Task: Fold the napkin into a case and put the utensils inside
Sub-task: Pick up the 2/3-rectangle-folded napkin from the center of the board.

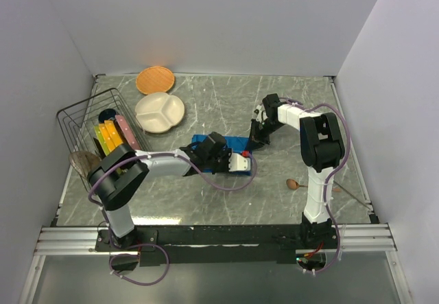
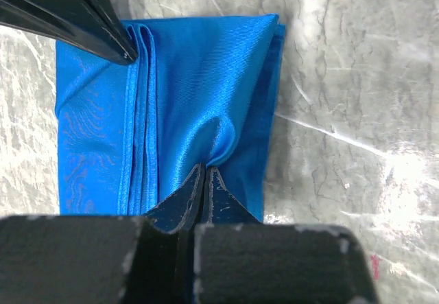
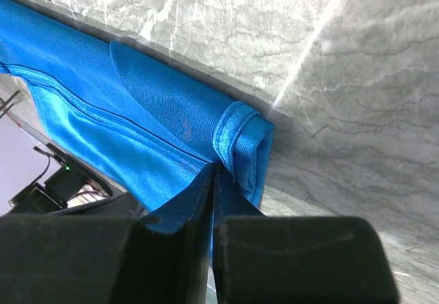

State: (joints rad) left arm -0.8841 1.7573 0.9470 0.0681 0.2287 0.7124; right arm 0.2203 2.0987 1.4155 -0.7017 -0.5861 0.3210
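Observation:
The napkin (image 1: 239,143) lies mid-table, folded into a narrow layered blue strip (image 2: 185,84). My left gripper (image 1: 214,147) is down on its near part, shut (image 2: 204,169), with a raised pucker of the top layer caught between the tips. At the strip's right end my right gripper (image 1: 257,141) is shut (image 3: 215,171) on the folded hemmed corner (image 3: 243,139); its black fingers (image 2: 75,12) show in the top left of the left wrist view. Of the utensils, a brown wooden spoon (image 1: 293,184) lies on the table to the right, near the right arm's base, with a slim metal piece (image 1: 351,193) beyond it.
A wire basket (image 1: 77,122) with coloured flat plates stands at the left. A white divided plate (image 1: 159,110) and an orange plate (image 1: 155,79) sit at the back left. Grey walls close in three sides of the marble table (image 1: 226,201).

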